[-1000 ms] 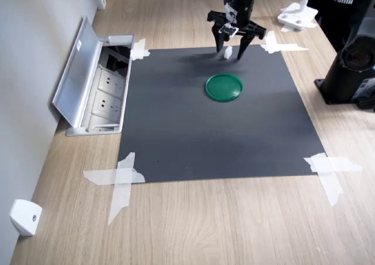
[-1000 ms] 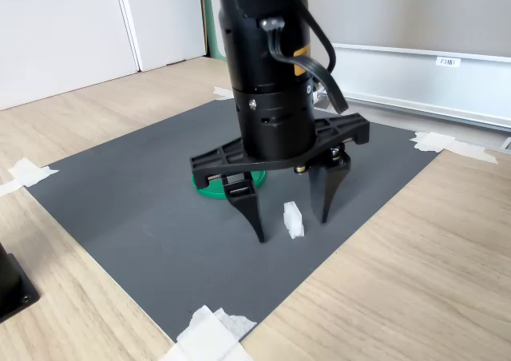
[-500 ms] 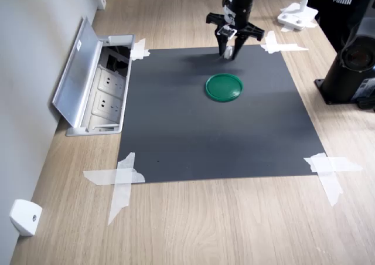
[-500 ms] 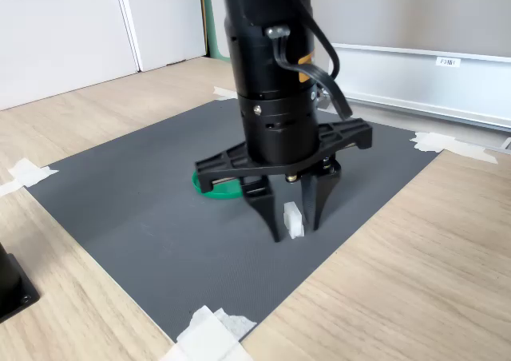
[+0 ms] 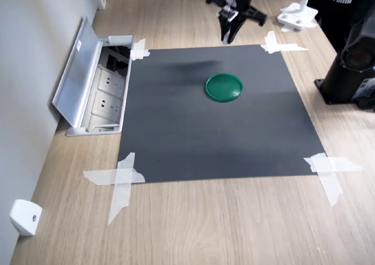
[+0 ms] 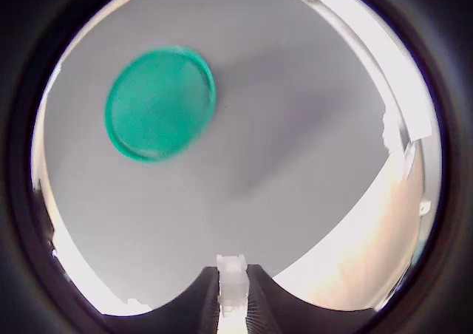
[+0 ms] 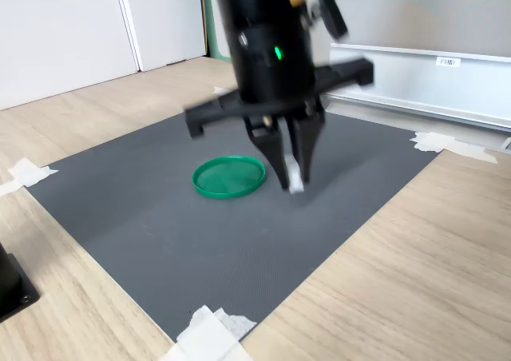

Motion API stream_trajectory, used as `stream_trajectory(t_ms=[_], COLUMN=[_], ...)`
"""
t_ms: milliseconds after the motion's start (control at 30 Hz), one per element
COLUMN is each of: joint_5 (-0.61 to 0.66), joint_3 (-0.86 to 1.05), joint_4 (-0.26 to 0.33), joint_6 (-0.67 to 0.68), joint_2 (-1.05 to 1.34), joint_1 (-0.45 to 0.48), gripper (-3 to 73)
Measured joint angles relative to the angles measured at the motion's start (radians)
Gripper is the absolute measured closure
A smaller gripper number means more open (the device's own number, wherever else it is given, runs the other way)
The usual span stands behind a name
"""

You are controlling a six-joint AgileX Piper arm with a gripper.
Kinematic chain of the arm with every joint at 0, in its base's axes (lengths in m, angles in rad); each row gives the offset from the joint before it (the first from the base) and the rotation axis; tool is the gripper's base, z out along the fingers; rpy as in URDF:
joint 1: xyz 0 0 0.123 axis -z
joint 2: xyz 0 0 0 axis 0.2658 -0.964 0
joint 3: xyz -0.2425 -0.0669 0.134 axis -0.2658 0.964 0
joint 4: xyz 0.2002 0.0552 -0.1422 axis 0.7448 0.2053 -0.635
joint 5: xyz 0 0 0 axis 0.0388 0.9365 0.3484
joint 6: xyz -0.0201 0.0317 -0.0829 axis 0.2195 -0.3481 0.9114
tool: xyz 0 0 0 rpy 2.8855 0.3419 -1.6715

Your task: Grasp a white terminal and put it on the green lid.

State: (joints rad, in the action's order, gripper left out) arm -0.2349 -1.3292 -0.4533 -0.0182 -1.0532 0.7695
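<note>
This looks like an office or lab bench set up for robot trials. A wood-grain tabletop [image 5: 193, 218] carries a dark grey mat [image 5: 217, 130] fixed at its corners with strips of white tape [image 5: 120, 180], which marks out a working area. At the first exterior view's left, a flip-up metal desk box [image 5: 94, 83] stands open and shows a row of power sockets [image 5: 105, 92], as office desks have. At that same view's right stands the robot arm's black base [image 5: 354, 57]. In the second exterior view, plain white cabinets [image 7: 72, 37] and the desk box's open metal lid stand behind.
</note>
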Motion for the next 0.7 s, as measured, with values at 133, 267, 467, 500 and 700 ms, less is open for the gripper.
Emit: stream_trajectory(t_ms=[133,267,467,500,700], joint_5=[0.110,0.192,0.172,0.161,0.055], joint_3=[-0.020,-0.022,-0.022,-0.022,0.048], joint_4=[0.003,0.000,-0.015,-0.023,-0.079], joint_6=[-0.055,-0.170,-0.406,-0.430,-0.543], joint_2=[0.079,0.102,0.102,0.102,0.059], joint_1=[-0.095,-0.186,-0.313,-0.334,-0.420], gripper=[61.0,61.0,61.0,61.0,61.0])
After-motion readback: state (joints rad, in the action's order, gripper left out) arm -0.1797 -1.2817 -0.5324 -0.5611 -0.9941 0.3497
